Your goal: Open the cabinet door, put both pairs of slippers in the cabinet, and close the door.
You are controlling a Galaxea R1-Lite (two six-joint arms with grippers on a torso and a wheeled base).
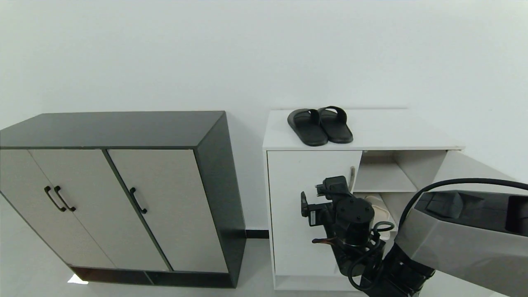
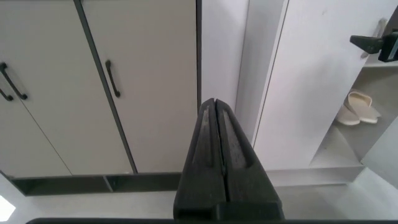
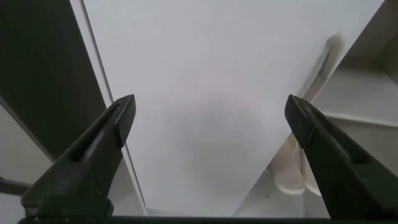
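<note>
With the pale beige slippers judged already shelved in the white wooden cabinet, the black rubbery slide slippers on top must next be grasped by the wide-spread right gripper.

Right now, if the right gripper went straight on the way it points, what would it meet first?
Most likely the white cabinet's closed door, dead ahead of the open right gripper; its handle lies off to the side. How far is unclear.
</note>
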